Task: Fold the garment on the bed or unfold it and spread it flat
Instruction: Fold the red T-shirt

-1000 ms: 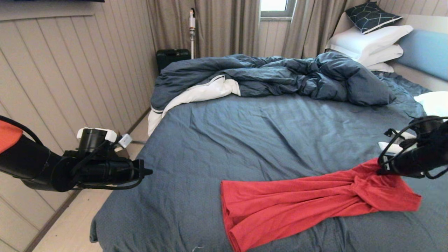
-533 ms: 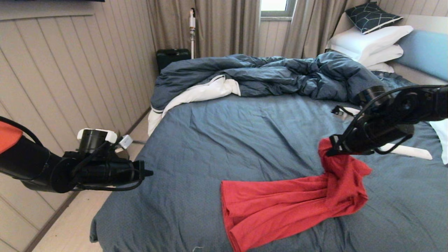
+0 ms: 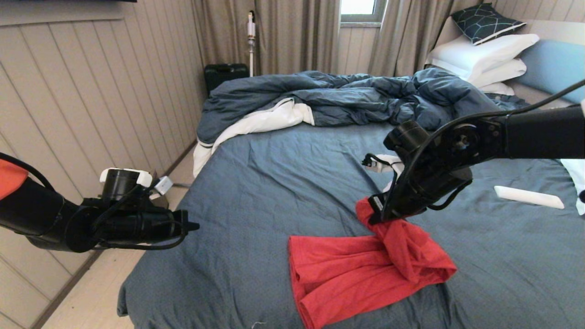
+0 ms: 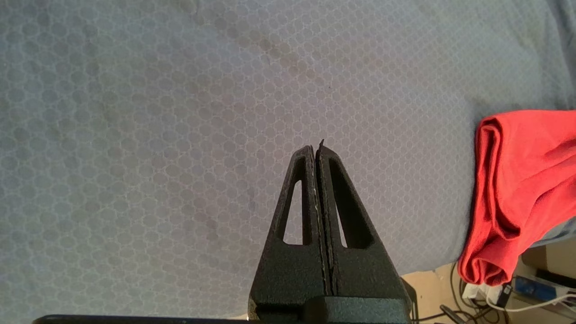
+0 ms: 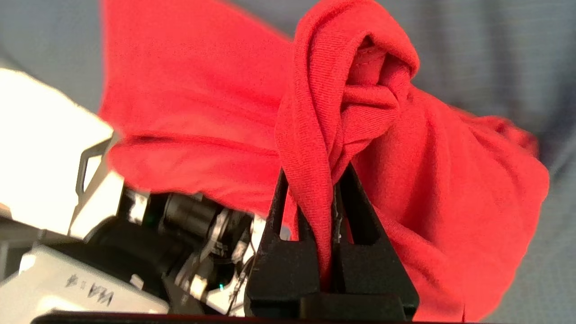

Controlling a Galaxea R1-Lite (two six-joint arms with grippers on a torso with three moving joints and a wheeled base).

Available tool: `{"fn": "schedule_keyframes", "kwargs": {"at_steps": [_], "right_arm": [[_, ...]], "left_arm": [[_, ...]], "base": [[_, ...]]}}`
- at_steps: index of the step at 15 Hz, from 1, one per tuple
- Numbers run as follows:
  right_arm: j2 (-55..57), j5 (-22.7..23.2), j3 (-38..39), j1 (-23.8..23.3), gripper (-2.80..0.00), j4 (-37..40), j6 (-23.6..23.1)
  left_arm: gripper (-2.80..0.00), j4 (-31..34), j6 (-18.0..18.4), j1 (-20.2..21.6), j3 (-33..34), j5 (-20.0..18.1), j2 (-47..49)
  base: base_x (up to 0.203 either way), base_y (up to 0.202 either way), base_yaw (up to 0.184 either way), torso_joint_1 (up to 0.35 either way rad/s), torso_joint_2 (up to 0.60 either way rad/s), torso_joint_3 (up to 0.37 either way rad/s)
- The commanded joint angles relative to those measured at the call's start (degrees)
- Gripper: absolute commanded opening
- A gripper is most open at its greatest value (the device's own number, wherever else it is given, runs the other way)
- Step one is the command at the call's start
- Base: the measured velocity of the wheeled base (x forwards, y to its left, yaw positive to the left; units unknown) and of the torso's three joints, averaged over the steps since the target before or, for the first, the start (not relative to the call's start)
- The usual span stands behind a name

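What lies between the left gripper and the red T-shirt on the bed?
Only bare blue-grey sheet of the bed. The head view shows nothing else between the shut left gripper and the red T-shirt.

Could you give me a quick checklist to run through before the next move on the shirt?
1. Right gripper shut on the shirt: ok.
2. Held end lifted off the bed: ok.
3. Rest of shirt lying flat: not ok, bunched and creased.
4. Left gripper shut, empty, clear of the shirt at the bed's left edge: ok.
5. Print side up: cannot tell.
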Motion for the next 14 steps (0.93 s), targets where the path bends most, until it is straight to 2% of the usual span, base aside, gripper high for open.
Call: {"fn": "schedule_keyframes", "kwargs": {"at_steps": [1, 7, 14], "right_arm": [[-0.11, 0.06, -1.2, 2.79, -2.8, 0.87, -0.18], [6.05, -1.48, -8.16, 11.14, -2.8, 3.78, -0.1], [11.67, -1.86, -16.06, 16.98, -2.8, 8.6, 0.39]], "left_arm": [[-2.8, -0.14, -0.06, -0.08, 0.03, -0.14, 0.21], [-2.8, -0.14, -0.13, -0.02, 0.08, -0.14, 0.03], [-2.8, -0.1, -0.06, -0.08, 0.14, -0.22, 0.12]], "base": [[0.0, 0.0, 0.0, 0.0, 0.0, 0.0], [0.0, 0.0, 0.0, 0.0, 0.0, 0.0], [0.0, 0.0, 0.0, 0.0, 0.0, 0.0]]}}
